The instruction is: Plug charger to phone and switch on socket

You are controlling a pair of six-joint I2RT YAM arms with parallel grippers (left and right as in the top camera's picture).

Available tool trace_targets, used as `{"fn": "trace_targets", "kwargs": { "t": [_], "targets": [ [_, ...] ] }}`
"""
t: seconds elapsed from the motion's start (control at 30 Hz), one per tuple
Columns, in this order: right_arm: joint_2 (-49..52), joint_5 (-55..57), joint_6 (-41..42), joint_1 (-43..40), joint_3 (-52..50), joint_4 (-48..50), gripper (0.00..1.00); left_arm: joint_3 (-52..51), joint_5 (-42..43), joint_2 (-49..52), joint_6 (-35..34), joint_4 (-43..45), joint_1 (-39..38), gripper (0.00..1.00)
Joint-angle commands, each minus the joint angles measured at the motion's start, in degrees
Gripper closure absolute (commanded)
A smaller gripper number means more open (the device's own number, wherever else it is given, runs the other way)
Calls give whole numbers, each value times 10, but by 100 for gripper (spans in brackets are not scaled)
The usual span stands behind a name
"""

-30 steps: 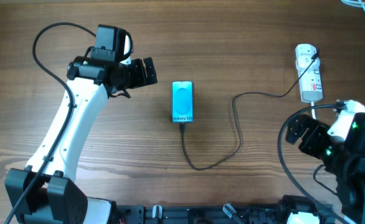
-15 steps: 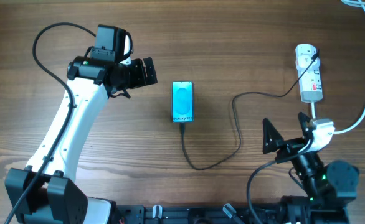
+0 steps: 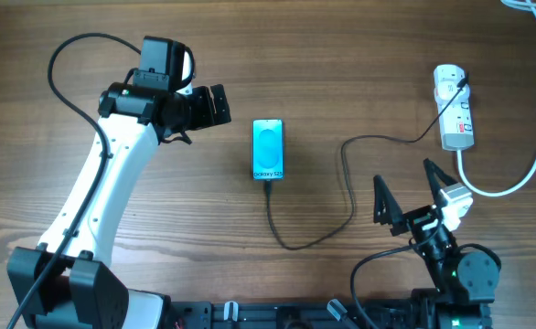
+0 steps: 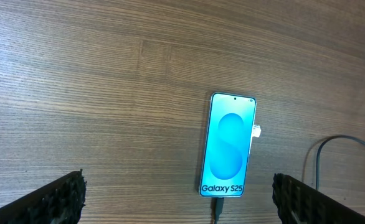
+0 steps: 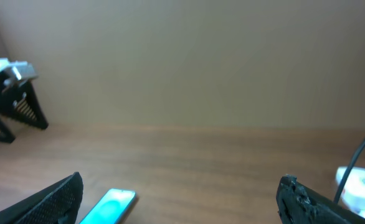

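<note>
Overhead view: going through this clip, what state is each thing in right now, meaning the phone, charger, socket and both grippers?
phone: lying flat, screen up and lit.
charger: tip at the phone's bottom edge, apparently plugged in; cable loops away toward the socket.
socket: black plug inserted; switch position too small to tell.
left gripper: open, empty, beside the phone.
right gripper: open, empty, below the socket.
</note>
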Motion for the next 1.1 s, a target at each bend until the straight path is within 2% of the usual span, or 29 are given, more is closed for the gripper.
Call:
{"fn": "trace_targets", "kwargs": {
  "t": [0.0,0.17,0.3,0.47,1.07],
  "targets": [
    [-9,34,1,2,-28,49,0,-1,-5,2,1,1,3,0],
    [-9,64,-2,2,-28,34,0,-1,-5,2,1,1,3,0],
    [-9,98,-2,2,-28,-36,0,-1,-5,2,1,1,3,0],
    [-9,107,-81,1,-27,-37,0,-1,-5,2,1,1,3,0],
    [-9,114,-75,1,-27,-37,0,-1,-5,2,1,1,3,0]
  ]
}}
